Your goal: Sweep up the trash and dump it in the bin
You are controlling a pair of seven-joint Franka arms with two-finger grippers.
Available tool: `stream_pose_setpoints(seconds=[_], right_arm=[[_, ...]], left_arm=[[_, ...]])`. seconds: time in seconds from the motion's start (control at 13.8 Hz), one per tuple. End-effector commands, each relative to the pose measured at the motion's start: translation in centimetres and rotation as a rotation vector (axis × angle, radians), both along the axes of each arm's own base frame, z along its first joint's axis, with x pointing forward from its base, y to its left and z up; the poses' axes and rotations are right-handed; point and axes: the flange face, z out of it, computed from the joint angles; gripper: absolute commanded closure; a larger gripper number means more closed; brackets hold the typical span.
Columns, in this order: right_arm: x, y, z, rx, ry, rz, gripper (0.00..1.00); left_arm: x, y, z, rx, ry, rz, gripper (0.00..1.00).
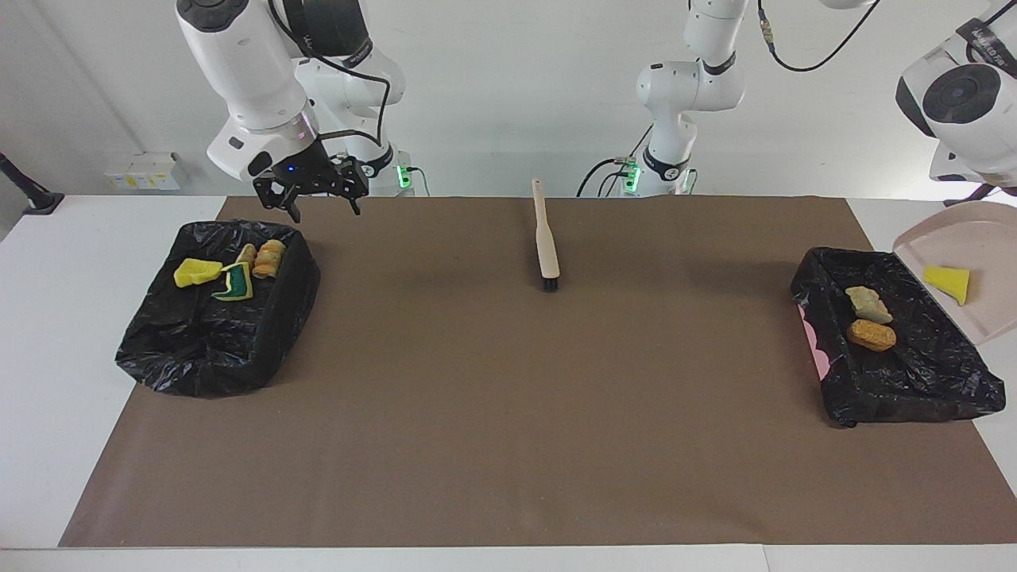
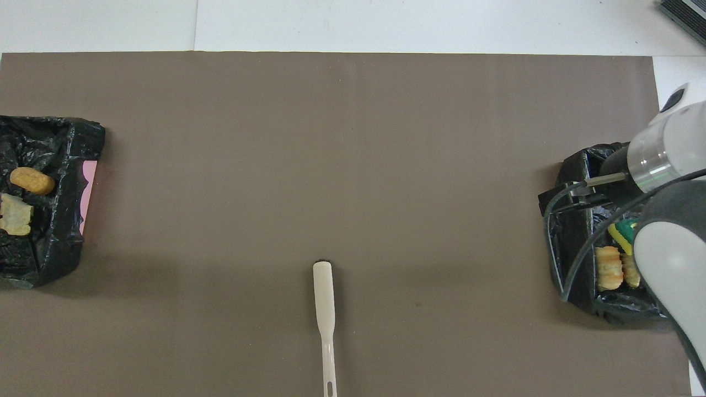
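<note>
Brown paper (image 1: pixel 477 397) covers the table, and over its left-arm end the dustpan (image 1: pixel 973 238) hangs tilted above the black-lined bin (image 1: pixel 906 381); the left gripper is out of sight, pressed shut presumably on the pan's handle, while the right gripper (image 1: pixel 314 191), fingers spread and empty, hangs over the edge of the other lined bin (image 1: pixel 206 349) and the brush (image 1: pixel 547 246) lies untouched. One yellow sponge piece (image 1: pixel 947 282) sits on the pan's sloping floor, above the pale chunk (image 1: pixel 868 303) and orange chunk (image 1: pixel 871 334) lying in the bin below. To finish the dump well, I judge the pan wants a steeper tip with its lip kept over the liner.
</note>
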Motion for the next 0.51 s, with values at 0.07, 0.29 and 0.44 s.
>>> stream_pose_setpoints(seconds=[0.07, 0.29, 0.44], right_arm=[[0.1, -1.5, 1.2, -0.001, -0.009, -0.014, 0.00], [0.3, -3.7, 1.2, -0.002, -0.009, -0.045, 0.00], [0.4, -4.7, 0.7, -0.013, 0.008, -0.058, 0.00]], left_arm=[[-1.7, 0.1, 1.0, 0.119, -0.001, -0.071, 1.00], [-3.2, 0.1, 0.5, 0.186, 0.022, -0.100, 1.00], [-4.1, -0.6, 0.1, 0.223, -0.019, -0.098, 1.00]])
